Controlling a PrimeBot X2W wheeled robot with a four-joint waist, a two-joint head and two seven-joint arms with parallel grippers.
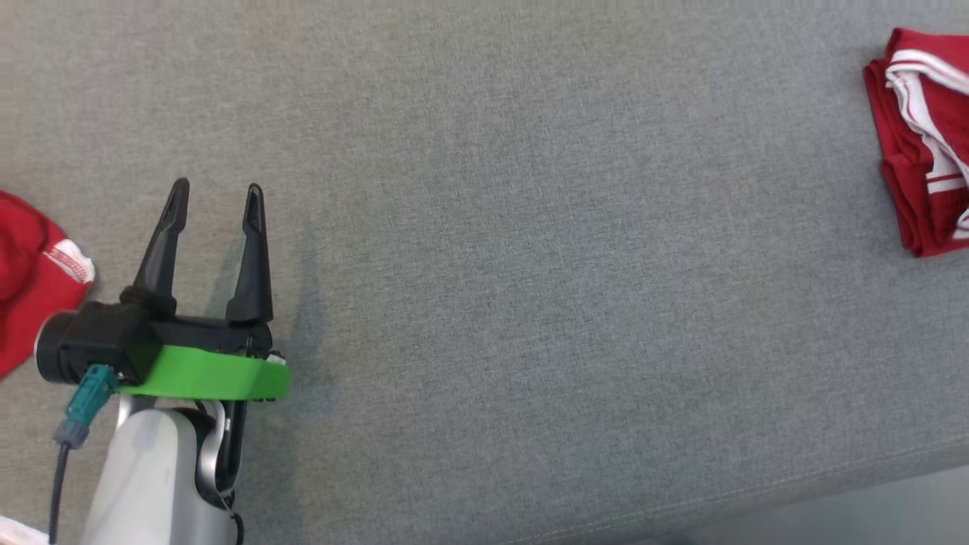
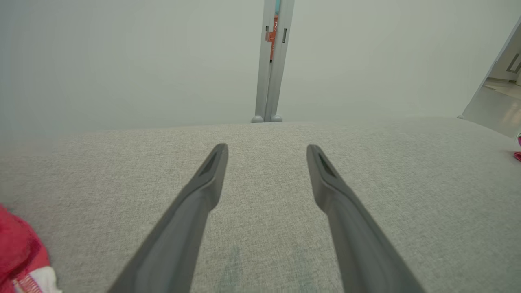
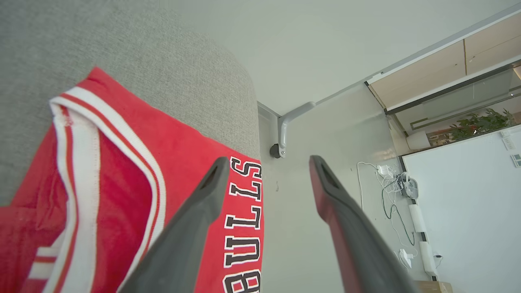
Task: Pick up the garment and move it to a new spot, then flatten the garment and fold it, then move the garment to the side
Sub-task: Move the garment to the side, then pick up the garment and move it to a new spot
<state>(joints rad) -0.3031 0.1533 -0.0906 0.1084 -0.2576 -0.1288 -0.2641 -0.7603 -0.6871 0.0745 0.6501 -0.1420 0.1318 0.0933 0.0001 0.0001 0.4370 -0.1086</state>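
Grey fabric surface [image 1: 530, 227] | folded red garment [image 1: 920, 151] far right | long axis near-to-far

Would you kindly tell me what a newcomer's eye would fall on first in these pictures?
The folded red garment with white trim, at the far right of the grey fabric surface, stands out first. Next comes the left gripper, open at the lower left with a bright green band, beside another red cloth.
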